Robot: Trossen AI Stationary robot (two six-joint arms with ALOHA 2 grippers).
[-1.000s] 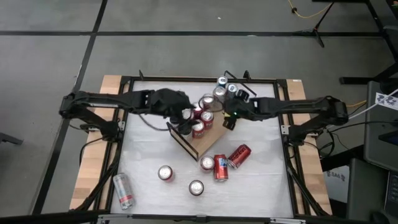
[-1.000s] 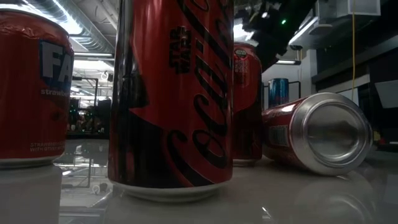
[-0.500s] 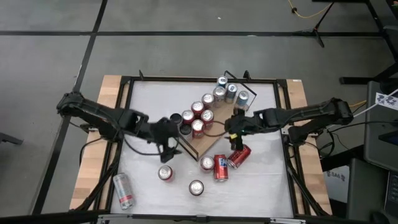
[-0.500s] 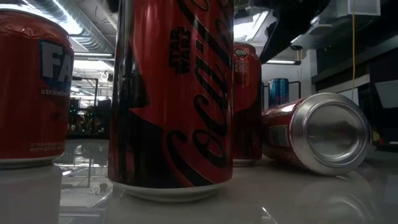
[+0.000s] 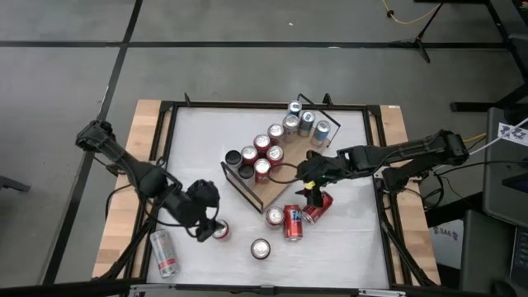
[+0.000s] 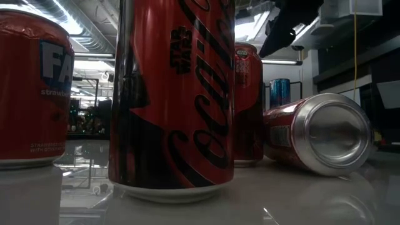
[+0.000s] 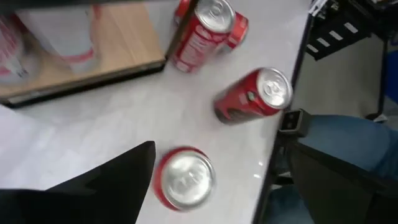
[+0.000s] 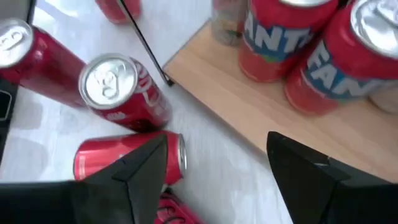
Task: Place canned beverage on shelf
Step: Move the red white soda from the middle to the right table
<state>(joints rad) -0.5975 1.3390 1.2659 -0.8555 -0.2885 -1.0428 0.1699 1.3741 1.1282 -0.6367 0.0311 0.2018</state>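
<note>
The shelf (image 5: 277, 190), a light-wood board (image 8: 249, 106) with black wire rails, lies slantwise mid-table, and several cans (image 5: 260, 157) stand upright on it. My left gripper (image 5: 208, 228) hovers open just beside an upright red can (image 5: 220, 230) near the table's front left. In the left wrist view one dark finger (image 7: 118, 180) shows next to that can's top (image 7: 185, 178). My right gripper (image 5: 310, 191) hangs open at the shelf's near right side, above a red can lying on its side (image 5: 318, 206). Its fingers (image 8: 140, 165) stand above that can (image 8: 106, 163) with nothing between them.
One upright red can stands by the two lying ones, and another (image 5: 261, 247) stands nearer the front. A silver can (image 5: 163, 252) lies at the front left. More cans (image 5: 301, 120) stand toward the shelf's far rail. A person's blue-clad leg (image 7: 348, 134) shows beyond the table edge.
My left gripper has drawn away from the shelf and swung toward the table's near left, coming down by the upright red can. My right gripper has moved from the far cans toward the near edge, over a lying can. No can has moved.
</note>
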